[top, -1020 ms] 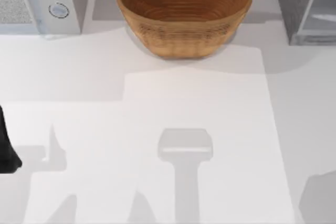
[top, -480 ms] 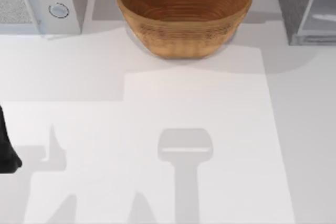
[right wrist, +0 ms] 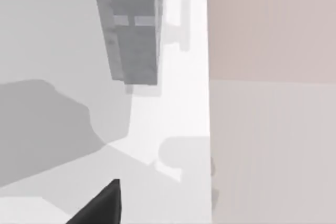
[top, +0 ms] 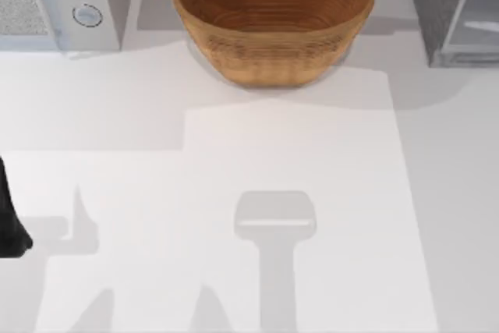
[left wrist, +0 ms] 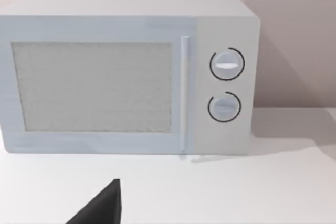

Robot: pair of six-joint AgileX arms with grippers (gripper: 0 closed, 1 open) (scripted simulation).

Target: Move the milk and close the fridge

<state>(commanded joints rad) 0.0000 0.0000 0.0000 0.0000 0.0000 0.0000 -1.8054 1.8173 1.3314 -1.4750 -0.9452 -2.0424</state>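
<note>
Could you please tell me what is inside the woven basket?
The brown woven basket shows bare ribbed weave inside, nothing lying in it; its near inner wall is hidden by the rim.

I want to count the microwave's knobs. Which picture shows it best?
The left wrist view: the whole microwave faces the camera, both knobs clear. The top view catches just its corner, at the table's far left.
</note>
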